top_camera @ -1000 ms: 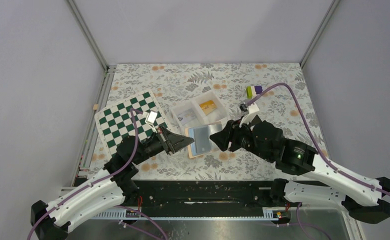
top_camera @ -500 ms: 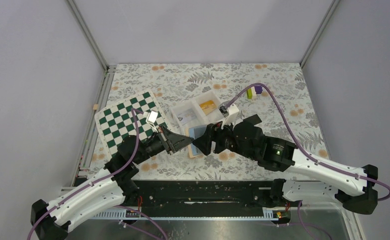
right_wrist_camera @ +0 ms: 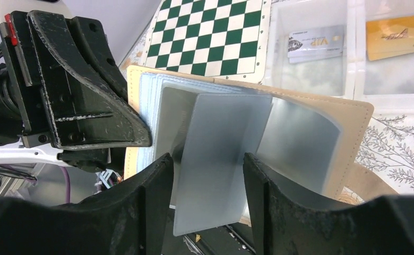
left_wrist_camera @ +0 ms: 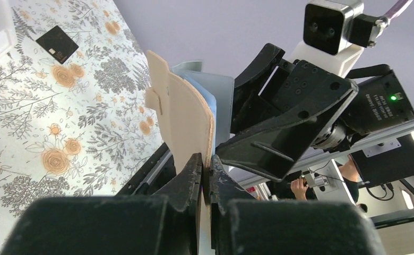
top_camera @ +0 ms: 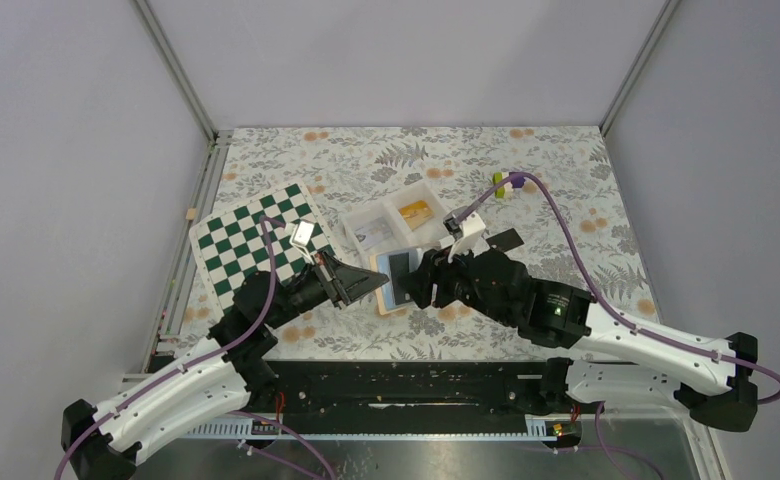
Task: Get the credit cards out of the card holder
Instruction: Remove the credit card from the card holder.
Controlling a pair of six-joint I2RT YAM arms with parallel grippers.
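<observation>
The card holder (top_camera: 394, 276), tan-edged with pale blue glossy pages, is held up off the table. My left gripper (top_camera: 374, 283) is shut on its tan edge; the left wrist view shows the fingertips pinching that edge (left_wrist_camera: 205, 162). My right gripper (top_camera: 418, 280) is open at the holder's right side. In the right wrist view its jaws (right_wrist_camera: 207, 164) stand either side of a plain grey-blue leaf (right_wrist_camera: 221, 154) sticking out of the open holder (right_wrist_camera: 348, 119), not touching it. I cannot tell whether that leaf is a card or a sleeve. A silver card (right_wrist_camera: 315, 43) lies in the white tray.
The white two-compartment tray (top_camera: 436, 240) stands just behind the holder, with a gold card (top_camera: 415, 211) in its right compartment. The green-and-white chequered board (top_camera: 256, 245) lies at the left. A black card (top_camera: 503, 240) and a small green-purple object (top_camera: 506, 183) lie on the floral mat at the right.
My right gripper moved left from beside the holder onto its open pages, and its purple cable swung with it. The left gripper kept the holder in the same place.
</observation>
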